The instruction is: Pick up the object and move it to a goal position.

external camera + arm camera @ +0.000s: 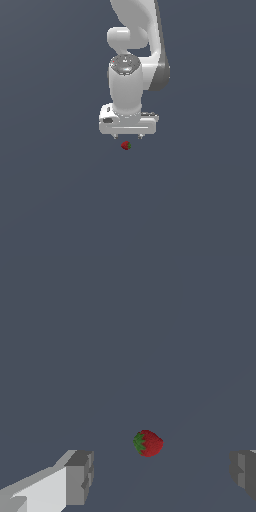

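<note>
The object is a tiny red strawberry [126,145] with a green cap, lying on the dark grey floor. The wrist view shows the same strawberry [148,443], its green cap turned toward one fingertip. My white gripper [127,136] hangs just above it in the exterior view, pointing down. Its two grey fingertips [80,477] stand wide apart in the wrist view, with the gripper [162,473] open and nothing between them. The strawberry lies between the finger lines but a little beyond the fingertips, untouched.
The white arm [135,45] comes down from the top of the exterior view. A plain dark grey floor [60,200] spreads all around, with no other objects in sight.
</note>
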`<state>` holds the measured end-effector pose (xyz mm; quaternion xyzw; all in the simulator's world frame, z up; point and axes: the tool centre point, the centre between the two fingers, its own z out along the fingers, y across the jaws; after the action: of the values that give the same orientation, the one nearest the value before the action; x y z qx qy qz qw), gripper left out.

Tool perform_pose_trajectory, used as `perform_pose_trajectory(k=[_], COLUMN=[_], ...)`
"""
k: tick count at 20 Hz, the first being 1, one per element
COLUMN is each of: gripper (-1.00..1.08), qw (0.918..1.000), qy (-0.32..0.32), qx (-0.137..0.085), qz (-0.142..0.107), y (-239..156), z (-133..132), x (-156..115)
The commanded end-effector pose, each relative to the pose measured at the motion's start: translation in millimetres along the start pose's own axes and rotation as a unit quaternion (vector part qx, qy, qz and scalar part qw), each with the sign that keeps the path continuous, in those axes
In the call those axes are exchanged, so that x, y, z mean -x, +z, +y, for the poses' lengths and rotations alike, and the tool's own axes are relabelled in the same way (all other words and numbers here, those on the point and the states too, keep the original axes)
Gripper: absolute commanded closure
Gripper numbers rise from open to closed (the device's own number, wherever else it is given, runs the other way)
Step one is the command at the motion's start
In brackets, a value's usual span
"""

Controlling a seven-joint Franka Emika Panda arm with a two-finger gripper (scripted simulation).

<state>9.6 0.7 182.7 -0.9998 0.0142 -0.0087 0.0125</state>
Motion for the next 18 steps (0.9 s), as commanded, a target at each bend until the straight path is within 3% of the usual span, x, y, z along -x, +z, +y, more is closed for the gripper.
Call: perform_pose_trajectory(k=[1,10,18], gripper=[-0.92,-0.92,-0.92], qw=[1.0000,0.9998,0.9959], qy=[0.007,-0.020,-0.090], qx=[-0.001,0.001,0.006], qz=[0.002,0.001,-0.002], y=[-2.5,5.2,24.8], z=[2.9,3.2,6.7], x=[-1.8,1.4,9.3])
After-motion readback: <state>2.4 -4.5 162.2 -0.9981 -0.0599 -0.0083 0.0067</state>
